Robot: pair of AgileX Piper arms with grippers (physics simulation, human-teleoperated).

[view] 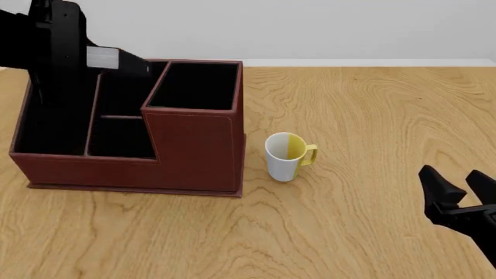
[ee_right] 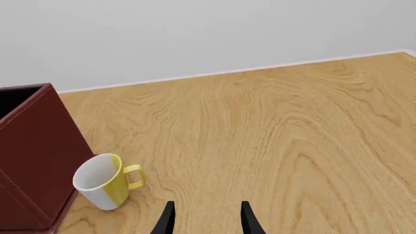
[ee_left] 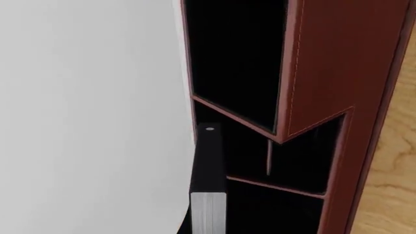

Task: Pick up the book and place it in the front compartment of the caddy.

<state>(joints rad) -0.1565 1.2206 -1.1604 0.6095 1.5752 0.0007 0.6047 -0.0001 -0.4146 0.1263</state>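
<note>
The reddish-brown caddy (view: 194,145) stands at the table's left, its low front compartments facing me. My left gripper (view: 80,58) hangs over the caddy's back left part, shut on the black book (view: 104,58), whose white page edges and black cover stick out to the right at rim height. In the left wrist view the book (ee_left: 208,161) shows edge-on above the caddy's black-lined partitions (ee_left: 273,134); the fingers are hidden there. My right gripper (view: 459,187) is open and empty, low at the table's front right, and also shows in the right wrist view (ee_right: 204,219).
A white and yellow mug (view: 288,156) stands upright just right of the caddy, its handle to the right; it also shows in the right wrist view (ee_right: 104,181), beside the caddy's corner (ee_right: 32,146). A pale wall runs behind the table.
</note>
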